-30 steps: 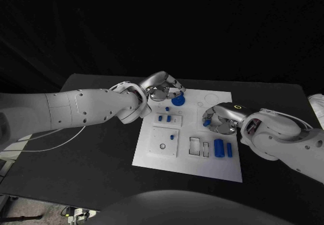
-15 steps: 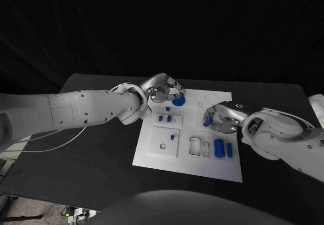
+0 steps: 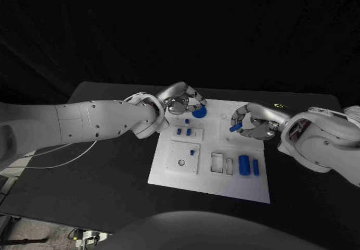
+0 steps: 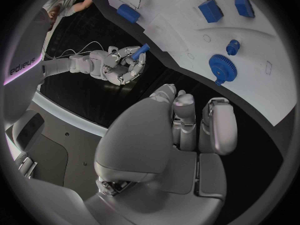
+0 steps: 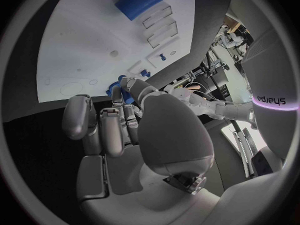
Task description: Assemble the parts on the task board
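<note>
While your left hand (image 3: 182,97) curls closed on nothing beside the blue gear (image 3: 198,111), your right hand (image 3: 255,121) pinches a blue peg (image 3: 234,126) above the task board (image 3: 201,174).

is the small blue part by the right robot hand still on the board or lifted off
Lifted off. The right robot hand pinches the small blue part in its fingertips above the task board; the left wrist view shows it held likewise.

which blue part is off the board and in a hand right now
The small blue peg pinched in the right hand, lifted above the task board. The other blue pieces rest on the board, including the blue gear by the left hand.
</note>
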You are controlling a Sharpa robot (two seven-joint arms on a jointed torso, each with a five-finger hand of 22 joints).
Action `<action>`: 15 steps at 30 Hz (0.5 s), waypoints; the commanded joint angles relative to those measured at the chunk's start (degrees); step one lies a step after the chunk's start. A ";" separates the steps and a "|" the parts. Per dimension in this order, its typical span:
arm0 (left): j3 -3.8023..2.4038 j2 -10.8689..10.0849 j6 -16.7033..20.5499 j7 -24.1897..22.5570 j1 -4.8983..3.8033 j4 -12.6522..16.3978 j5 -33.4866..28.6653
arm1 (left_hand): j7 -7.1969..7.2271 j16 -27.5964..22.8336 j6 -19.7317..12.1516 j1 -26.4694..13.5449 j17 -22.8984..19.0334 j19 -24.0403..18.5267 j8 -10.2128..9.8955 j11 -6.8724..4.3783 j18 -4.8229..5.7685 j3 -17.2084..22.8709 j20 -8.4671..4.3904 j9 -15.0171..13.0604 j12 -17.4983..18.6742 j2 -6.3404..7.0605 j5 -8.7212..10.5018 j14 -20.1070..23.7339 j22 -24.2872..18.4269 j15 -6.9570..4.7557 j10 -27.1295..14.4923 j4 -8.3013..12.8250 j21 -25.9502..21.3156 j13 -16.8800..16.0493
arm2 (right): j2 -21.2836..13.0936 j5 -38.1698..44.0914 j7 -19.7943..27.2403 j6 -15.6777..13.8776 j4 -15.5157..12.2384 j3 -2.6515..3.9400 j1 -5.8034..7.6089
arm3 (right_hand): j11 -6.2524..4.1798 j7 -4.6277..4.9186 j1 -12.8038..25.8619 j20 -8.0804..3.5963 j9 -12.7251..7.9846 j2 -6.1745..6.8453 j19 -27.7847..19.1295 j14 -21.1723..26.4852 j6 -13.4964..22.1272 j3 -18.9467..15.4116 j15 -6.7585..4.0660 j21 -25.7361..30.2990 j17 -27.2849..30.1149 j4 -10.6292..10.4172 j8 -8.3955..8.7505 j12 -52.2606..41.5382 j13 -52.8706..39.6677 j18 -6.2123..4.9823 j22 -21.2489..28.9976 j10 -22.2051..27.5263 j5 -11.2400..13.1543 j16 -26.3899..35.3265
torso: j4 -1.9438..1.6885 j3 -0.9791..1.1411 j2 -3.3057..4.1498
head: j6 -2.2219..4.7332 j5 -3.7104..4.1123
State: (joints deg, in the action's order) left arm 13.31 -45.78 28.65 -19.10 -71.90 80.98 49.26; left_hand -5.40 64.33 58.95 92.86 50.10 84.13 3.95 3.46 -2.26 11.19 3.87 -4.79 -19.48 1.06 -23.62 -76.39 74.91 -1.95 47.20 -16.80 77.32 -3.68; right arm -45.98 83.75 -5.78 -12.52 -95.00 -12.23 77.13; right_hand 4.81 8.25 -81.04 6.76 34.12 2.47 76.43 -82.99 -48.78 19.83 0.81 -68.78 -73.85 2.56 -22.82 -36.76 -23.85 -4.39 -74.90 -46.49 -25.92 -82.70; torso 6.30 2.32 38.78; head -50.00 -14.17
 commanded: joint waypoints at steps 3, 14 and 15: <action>-0.04 0.18 -0.73 -0.04 0.23 -0.15 0.08 | -0.30 -0.34 0.11 0.24 -0.05 0.40 0.09 0.07 -0.56 0.34 0.44 0.07 0.21 0.53 0.27 0.34 11.37 0.07 0.30 0.04 -0.38 0.07 | 0.61 -3.07 -1.40 4.69 -1.67 -0.04 0.39 | 0.19 0.13 0.80 0.13 1.27 -0.05 -0.23 0.44 0.64 -0.06 0.09 0.25 0.07 0.10 -0.06 -0.21 0.03 -0.74 -8.30 -0.16 0.44 0.25 | 0.14 0.08 -0.11 | 0.00 -0.47; -0.04 0.72 -0.53 0.21 0.71 -1.22 0.08 | -0.45 0.19 0.10 0.03 0.68 0.56 0.09 0.22 -0.47 0.81 0.49 0.10 0.26 0.75 0.29 0.07 11.48 0.14 0.40 0.01 0.01 0.07 | 9.15 5.40 -2.30 7.33 -2.22 0.02 -0.67 | 0.41 0.29 1.01 0.30 0.91 0.48 -0.35 0.44 1.38 0.23 0.27 0.46 0.18 0.22 0.61 0.14 0.21 -0.78 -8.24 0.06 0.56 0.32 | -0.46 0.13 0.00 | 0.00 -0.76; -0.04 0.80 -0.53 0.27 0.73 -1.31 0.08 | -0.45 0.19 0.10 0.03 0.68 0.56 0.09 0.22 -0.47 0.81 0.49 0.10 0.26 0.75 0.29 0.07 11.48 0.14 0.40 0.01 0.01 0.07 | 9.99 6.15 -2.42 7.49 -2.29 0.04 -0.76 | 0.41 0.29 1.02 0.31 0.89 0.49 -0.35 0.44 1.39 0.24 0.27 0.46 0.19 0.22 0.64 0.16 0.22 -0.78 -8.24 0.06 0.56 0.33 | -0.54 0.16 0.03 | 0.00 -0.76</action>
State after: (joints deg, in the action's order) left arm 13.31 -45.16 28.61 -18.93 -71.23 79.75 49.26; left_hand -5.40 64.33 58.95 93.09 50.73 83.93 3.95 3.67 -2.26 11.64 4.08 -4.74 -19.48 1.29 -23.62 -76.40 74.91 -1.95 47.42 -16.66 76.99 -3.68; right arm -36.58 85.18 -7.45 -7.61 -97.05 -12.23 76.49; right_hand 4.82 8.68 -80.43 6.96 35.21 2.65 76.23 -82.78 -47.78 19.82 1.01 -68.55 -73.64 2.56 -22.37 -36.77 -23.71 -4.39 -74.94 -46.49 -25.62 -82.70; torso 6.15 2.39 38.68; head -50.00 -14.91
